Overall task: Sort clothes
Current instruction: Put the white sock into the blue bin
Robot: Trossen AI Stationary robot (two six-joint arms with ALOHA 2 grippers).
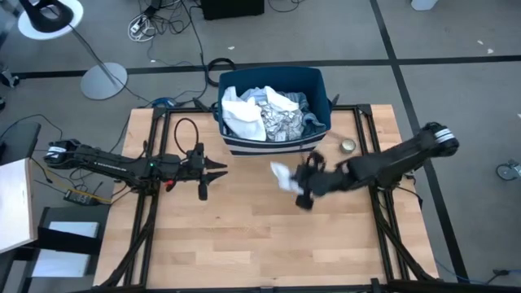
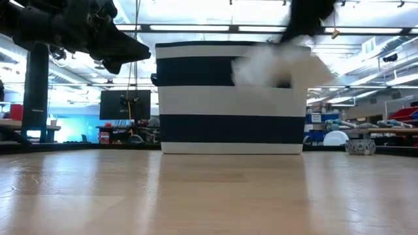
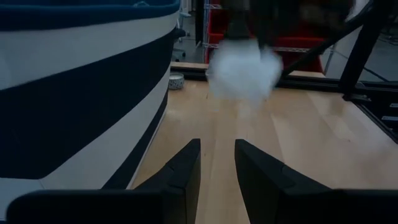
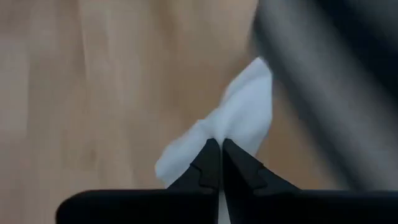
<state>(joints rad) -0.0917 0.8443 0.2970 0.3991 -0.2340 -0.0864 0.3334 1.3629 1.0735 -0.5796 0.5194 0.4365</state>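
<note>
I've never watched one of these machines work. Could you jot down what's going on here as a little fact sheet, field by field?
Setting: wooden table with two dark robot arms
Bin: navy-and-white striped bin at the table's far edge, holding a heap of clothes
Right gripper: shut on a white garment, held above the table in front of the bin
Left gripper: open, empty, hovering left of the bin and pointing toward the white garment
Other item: small round container on the table right of the bin
</note>
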